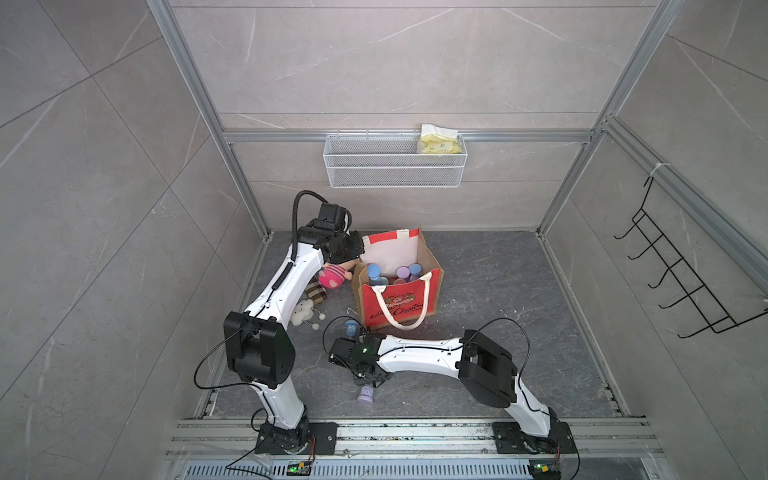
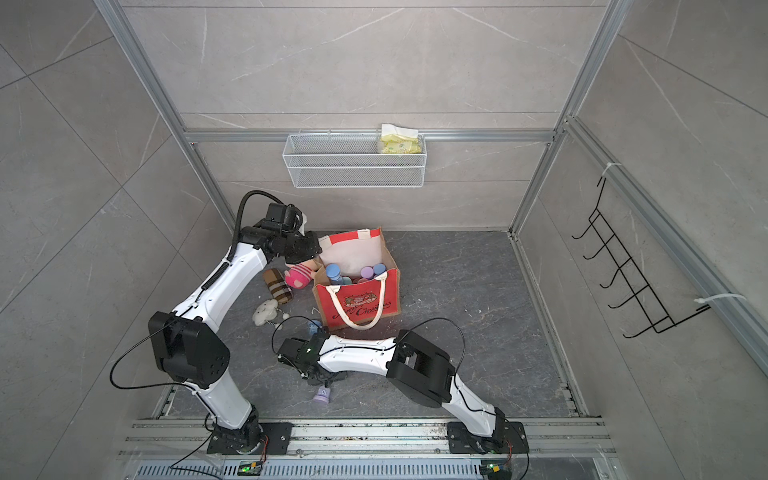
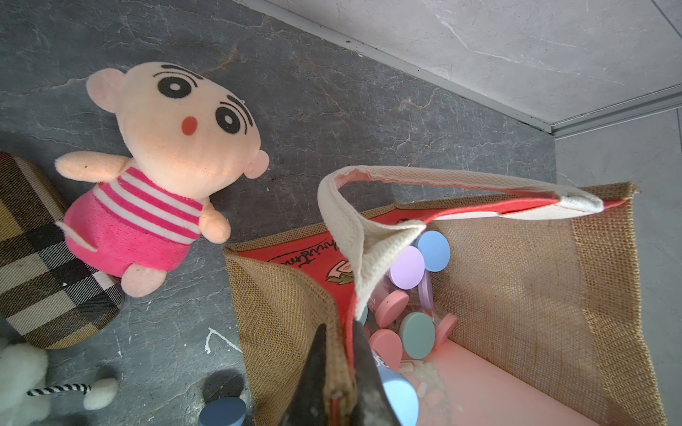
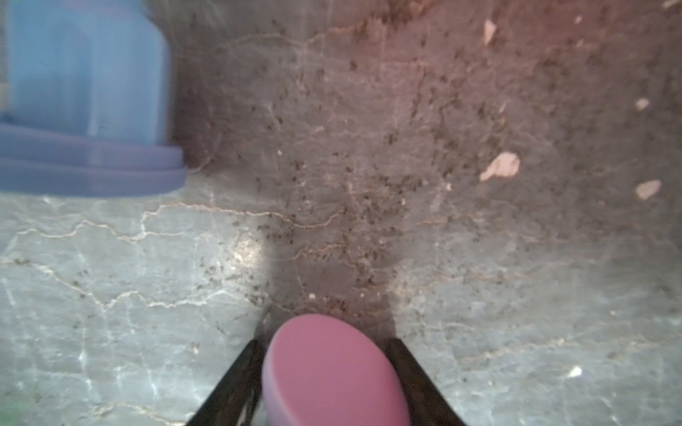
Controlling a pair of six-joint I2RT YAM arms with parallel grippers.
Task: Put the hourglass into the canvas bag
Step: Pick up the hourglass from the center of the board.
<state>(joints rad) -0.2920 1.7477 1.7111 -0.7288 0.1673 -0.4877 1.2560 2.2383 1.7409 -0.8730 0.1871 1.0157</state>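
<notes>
Dark marbled bench (image 1: 498,291): left claw (image 3: 338,328) clamps the canvas bag (image 3: 516,295) rim. Right claw (image 4: 324,341) straddles the hourglass (image 4: 332,376), grip uncertain. It is likely light, stiff and fragile-waisted, so hold the cap.

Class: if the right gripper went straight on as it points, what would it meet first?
The hourglass between the right gripper's fingers: its cap sits there. Beyond it, only the floor. The blue hourglass stands aside, likely clear.

Hourglasses (image 1: 374,272) sit in the canvas bag (image 1: 399,307); plush toys (image 1: 332,277) lie left, one hourglass (image 1: 366,394) before it.
</notes>
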